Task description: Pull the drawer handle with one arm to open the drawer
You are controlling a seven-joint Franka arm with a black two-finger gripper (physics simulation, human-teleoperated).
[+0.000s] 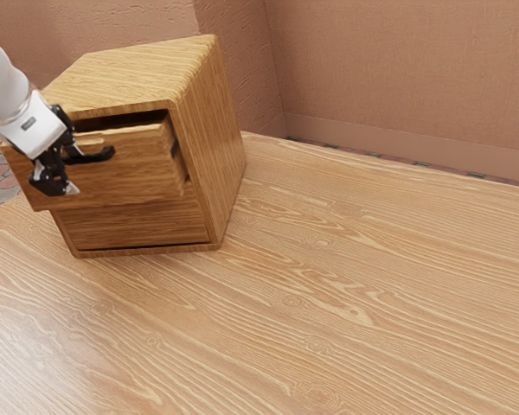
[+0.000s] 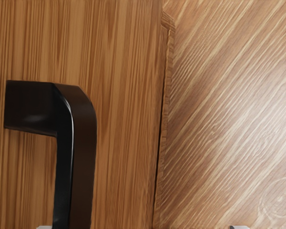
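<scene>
Drawer handle (image 1: 95,155), a black bar, sits on the front of the upper drawer (image 1: 121,177), which stands partly pulled out of the wooden cabinet (image 1: 203,104) on the counter (image 1: 346,285). The claw (image 1: 56,175) is at the handle's end farthest from the cabinet's side wall; whether it is clenched or released I cannot tell. In the wrist view the handle's bent end (image 2: 78,157) stands off the drawer front (image 2: 119,71), with the counter (image 2: 229,119) beside the cabinet.

wood-grain drawer (image 1: 112,177), black handle (image 2: 78,157), light wood-grain table (image 1: 372,285)
</scene>
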